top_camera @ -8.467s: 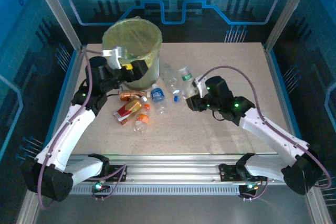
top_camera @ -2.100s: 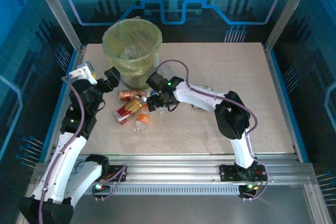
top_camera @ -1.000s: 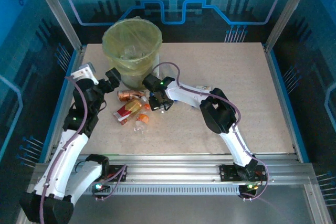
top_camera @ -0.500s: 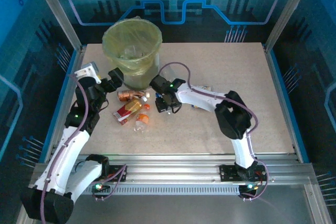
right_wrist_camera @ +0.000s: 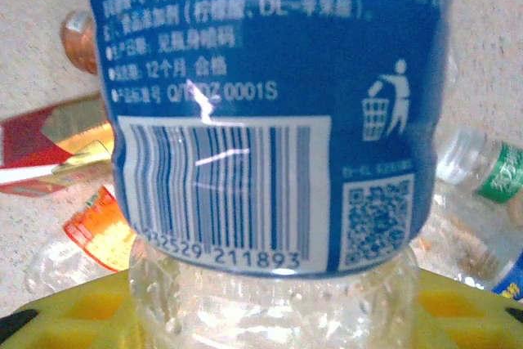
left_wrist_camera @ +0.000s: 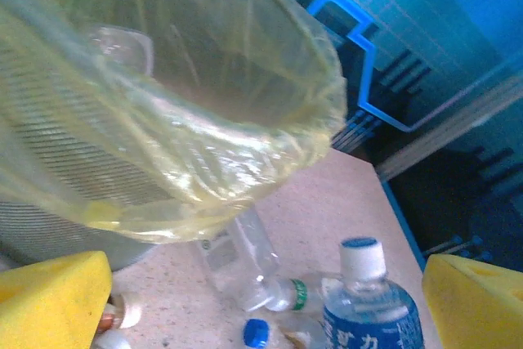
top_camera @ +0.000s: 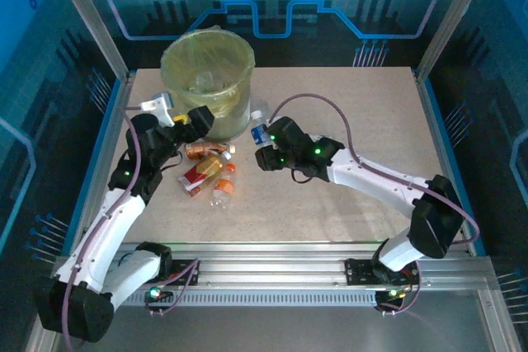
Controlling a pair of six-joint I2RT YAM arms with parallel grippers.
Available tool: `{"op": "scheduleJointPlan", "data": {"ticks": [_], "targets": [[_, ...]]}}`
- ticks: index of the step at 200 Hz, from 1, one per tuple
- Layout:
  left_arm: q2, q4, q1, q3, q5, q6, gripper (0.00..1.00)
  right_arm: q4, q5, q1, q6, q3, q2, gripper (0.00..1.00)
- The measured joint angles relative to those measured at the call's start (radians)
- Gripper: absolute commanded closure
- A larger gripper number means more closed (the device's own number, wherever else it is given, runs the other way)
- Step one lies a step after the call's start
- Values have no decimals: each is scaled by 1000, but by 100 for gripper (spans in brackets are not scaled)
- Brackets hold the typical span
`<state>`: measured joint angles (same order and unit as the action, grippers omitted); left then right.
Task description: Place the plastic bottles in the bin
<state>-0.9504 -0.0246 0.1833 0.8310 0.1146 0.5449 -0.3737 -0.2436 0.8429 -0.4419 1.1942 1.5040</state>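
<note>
- Bin [top_camera: 233, 96]: it stands at the far left of the table with its liner draped loosely over the rim. It looks light. Your left gripper [top_camera: 200, 124] hangs just beside its near wall, so a small drift could push or tip it.
- Arms: both reach into the same patch in front of the bin, with the grippers near each other. If you move both at once, I judge a clash likely. Clear one arm first.
- Left gripper: the jaws stand wide and hold nothing. In that spread they can catch the liner or sweep the pile.
- Right gripper [top_camera: 264, 147]: it is clamped on the blue bottle [right_wrist_camera: 270, 120], with the pads on the clear plastic below the label.
- Blue bottle: it stands cap up, just right of the bin wall. I cannot tell whether it is clear of the table. The grip is low on thin, round plastic, so the bottle may pivot or slip during the swing. If you carry it in too low, it will hit the wall or snag the liner rather than pass over the rim.
- Loose bottles [top_camera: 206, 172]: they lie in front of the bin, below the left gripper. A low pass could scatter or roll them.
- Clear bottle [left_wrist_camera: 237, 255]: it lies against the bin's foot and may prove awkward to reach.
</note>
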Motion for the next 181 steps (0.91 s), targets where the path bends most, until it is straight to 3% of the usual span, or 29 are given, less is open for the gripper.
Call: {"op": "scheduleJointPlan", "data": {"ticks": [37,106,181], "targets": [[-132,51,144,108,120,-2,1,141,23,-6,53,-193,-211,62],[-342,206,256,278,334,41,2,289,35,-15,84,-330,-443,60],[-463,240,318,400,463,54,26,292,35,-19,89,-351,-503,58]]}}
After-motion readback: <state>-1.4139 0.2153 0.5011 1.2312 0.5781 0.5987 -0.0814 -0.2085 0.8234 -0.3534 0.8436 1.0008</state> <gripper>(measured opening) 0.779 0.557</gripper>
